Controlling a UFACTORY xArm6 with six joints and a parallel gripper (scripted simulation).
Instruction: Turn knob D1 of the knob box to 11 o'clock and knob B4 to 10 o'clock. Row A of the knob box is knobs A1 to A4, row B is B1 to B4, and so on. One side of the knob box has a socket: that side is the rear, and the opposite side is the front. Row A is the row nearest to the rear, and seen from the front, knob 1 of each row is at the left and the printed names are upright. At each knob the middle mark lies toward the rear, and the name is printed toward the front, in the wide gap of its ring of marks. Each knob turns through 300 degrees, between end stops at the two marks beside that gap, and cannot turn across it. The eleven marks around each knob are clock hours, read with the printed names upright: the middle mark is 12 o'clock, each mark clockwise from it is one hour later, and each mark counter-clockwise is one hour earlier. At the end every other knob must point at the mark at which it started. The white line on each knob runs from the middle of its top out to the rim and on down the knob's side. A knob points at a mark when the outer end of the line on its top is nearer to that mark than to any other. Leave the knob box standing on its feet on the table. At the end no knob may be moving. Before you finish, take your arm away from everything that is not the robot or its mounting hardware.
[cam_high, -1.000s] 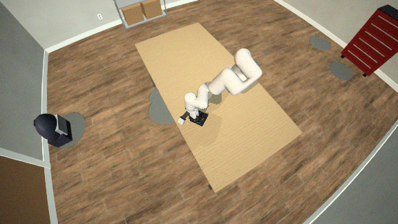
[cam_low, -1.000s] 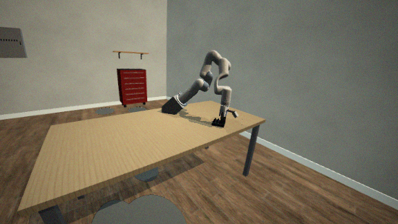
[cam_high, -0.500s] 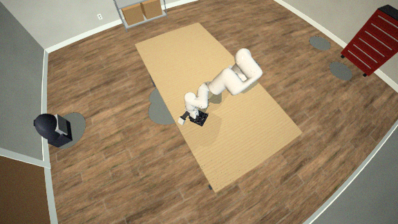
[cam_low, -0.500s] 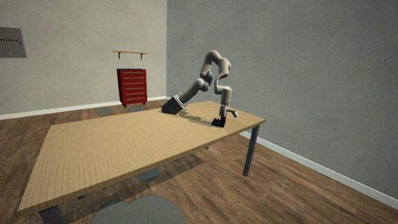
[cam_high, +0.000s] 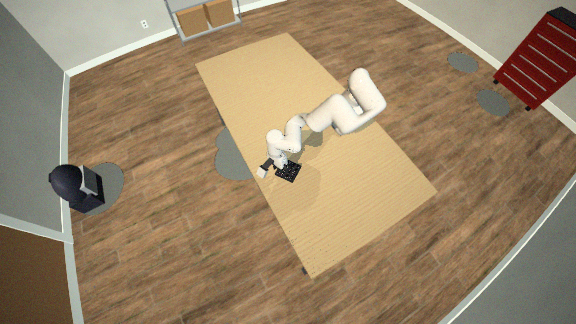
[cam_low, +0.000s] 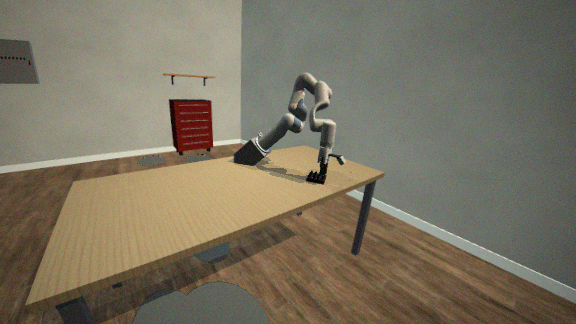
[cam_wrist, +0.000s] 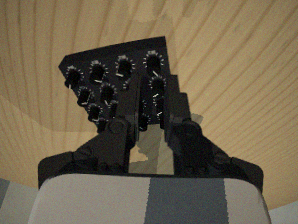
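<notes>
Black against the pale wooden tabletop (cam_high: 350, 200) (cam_low: 165, 200), the knob box (cam_high: 288, 171) (cam_low: 316, 178) (cam_wrist: 112, 52) sits beneath our downturned gripper (cam_wrist: 154, 117), fingers parted narrowly, presumably to straddle one small knob without brushing neighbours, though we cannot tell whether they grip it.
</notes>
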